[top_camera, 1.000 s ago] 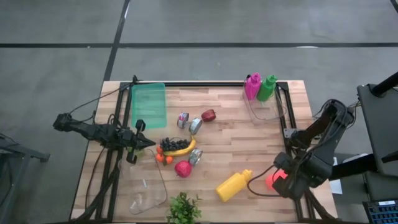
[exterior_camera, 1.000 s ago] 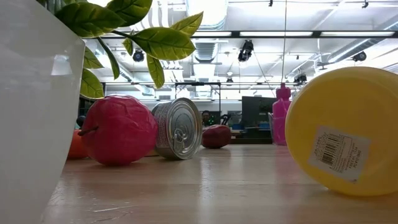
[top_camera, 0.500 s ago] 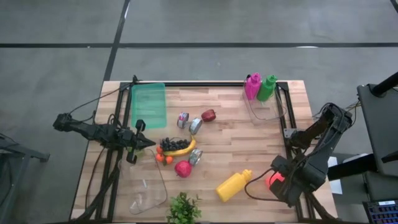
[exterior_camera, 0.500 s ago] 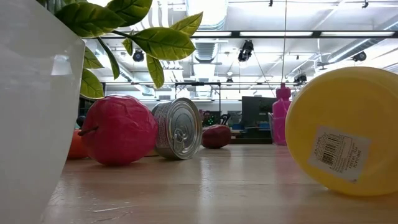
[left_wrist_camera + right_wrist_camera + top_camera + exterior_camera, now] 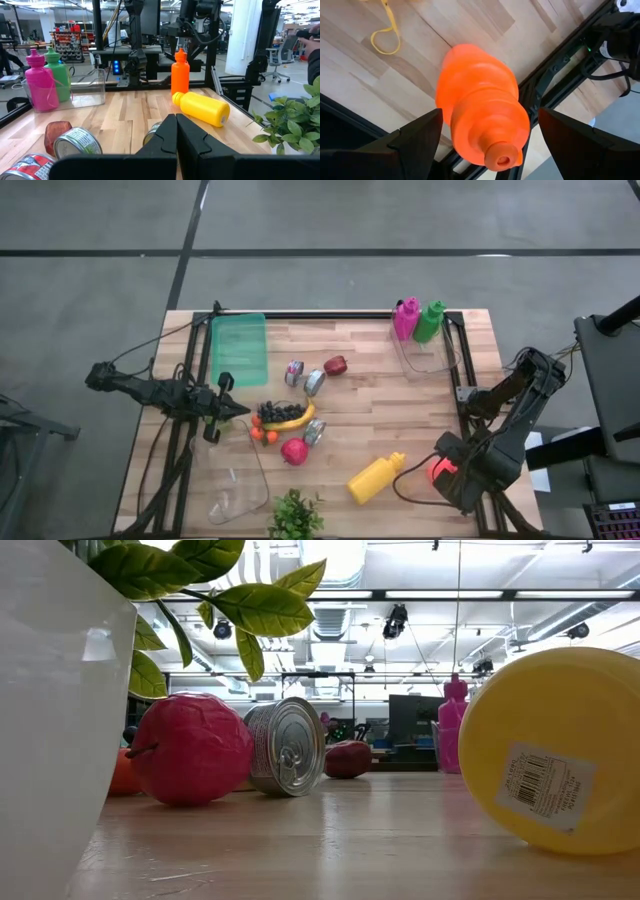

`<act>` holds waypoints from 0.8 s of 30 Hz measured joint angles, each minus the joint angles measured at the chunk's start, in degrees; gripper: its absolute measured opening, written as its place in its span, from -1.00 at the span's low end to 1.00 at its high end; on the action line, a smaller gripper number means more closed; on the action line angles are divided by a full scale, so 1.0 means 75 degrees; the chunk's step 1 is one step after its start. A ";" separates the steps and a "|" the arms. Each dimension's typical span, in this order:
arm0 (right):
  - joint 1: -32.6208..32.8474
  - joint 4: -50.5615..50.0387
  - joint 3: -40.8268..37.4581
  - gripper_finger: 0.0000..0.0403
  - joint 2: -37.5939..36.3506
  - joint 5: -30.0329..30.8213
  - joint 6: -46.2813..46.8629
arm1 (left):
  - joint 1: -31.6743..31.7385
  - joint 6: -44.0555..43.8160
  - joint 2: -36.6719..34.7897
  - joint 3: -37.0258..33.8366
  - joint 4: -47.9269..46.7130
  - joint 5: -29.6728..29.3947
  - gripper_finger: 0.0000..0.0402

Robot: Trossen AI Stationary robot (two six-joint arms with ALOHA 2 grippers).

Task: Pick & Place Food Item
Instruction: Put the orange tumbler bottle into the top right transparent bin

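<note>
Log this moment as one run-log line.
left gripper: shut, empty, waiting by grapes | right gripper: open, straddling upright orange bottle, table's right front corner | not gripped

Bare wood mid-table [image 5: 380, 410]; fruit cluster [image 5: 285, 425] crowds centre-left; yellow bottle [image 5: 376, 477] blocks front.

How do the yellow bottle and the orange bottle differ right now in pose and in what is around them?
The yellow bottle lies on its side on the table; the orange bottle stands upright. The yellow bottle lies out in the open with no pincer at it; the orange bottle stands between the open fingers of the right pincer, which flank it without pressing it. The yellow bottle looks thicker than the orange one. Both are plastic bottles near the table's right front corner.
</note>
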 joint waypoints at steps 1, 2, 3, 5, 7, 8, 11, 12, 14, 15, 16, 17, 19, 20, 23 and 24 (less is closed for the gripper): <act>0.0000 0.0000 0.0000 0.62 0.0000 -0.0003 0.0000 | 0.0001 0.0000 0.0003 0.0000 -0.0001 0.0000 -1.00; 0.0000 0.0000 0.0000 0.62 0.0000 -0.0003 0.0000 | 0.0001 0.0000 0.0000 0.0000 -0.0001 0.0000 -1.00; 0.0000 0.0003 0.0000 0.62 0.0000 -0.0005 -0.0005 | -0.0001 0.0000 0.0003 0.0000 -0.0001 0.0000 -1.00; 0.0000 0.0003 0.0000 0.62 0.0000 -0.0006 -0.0039 | -0.0001 0.0000 0.0002 -0.0003 0.0001 0.0000 -1.00; -0.0006 0.0006 0.0000 0.62 -0.0003 -0.0006 -0.0127 | -0.0001 0.0000 0.0001 0.0000 -0.0001 0.0000 -1.00; -0.0006 0.0006 0.0000 0.62 -0.0003 -0.0006 -0.0157 | 0.0001 0.0000 0.0001 -0.0001 0.0000 -0.0002 -1.00; -0.0006 0.0003 0.0000 0.62 -0.0006 -0.0006 -0.0184 | -0.0001 0.0000 0.0001 -0.0001 -0.0001 0.0000 -1.00; -0.0006 0.0003 0.0000 0.62 -0.0006 -0.0006 -0.0185 | 0.0001 0.0000 0.0001 0.0000 0.0001 0.0000 -1.00; -0.0006 0.0006 0.0000 0.62 -0.0008 -0.0006 -0.0219 | 0.0000 0.0000 0.0000 0.0000 -0.0001 -0.0001 -1.00; -0.0006 0.0006 0.0000 0.62 -0.0008 -0.0009 -0.0232 | 0.0001 0.0000 0.0001 -0.0001 -0.0001 -0.0001 -1.00; -0.0006 0.0009 0.0000 0.62 -0.0008 -0.0019 -0.0234 | 0.0000 0.0000 0.0002 -0.0001 -0.0001 -0.0001 -1.00; -0.0006 0.0009 0.0000 0.62 -0.0009 -0.0021 -0.0236 | 0.0001 0.0000 0.0001 -0.0001 -0.0001 -0.0002 -1.00; -0.0006 0.0009 0.0000 0.62 -0.0009 -0.0021 -0.0236 | 0.0000 0.0000 0.0001 -0.0001 -0.0001 0.0000 -1.00; -0.0006 0.0009 0.0000 0.62 -0.0009 -0.0018 -0.0239 | 0.0001 0.0000 0.0000 0.0000 0.0001 0.0000 -1.00; -0.0006 0.0008 0.0000 0.62 -0.0009 -0.0018 -0.0271 | 0.0000 0.0000 0.0000 -0.0001 0.0000 0.0000 -1.00; -0.0006 0.0009 0.0000 0.62 -0.0009 -0.0018 -0.0305 | 0.0001 0.0000 0.0003 0.0000 0.0001 0.0000 -1.00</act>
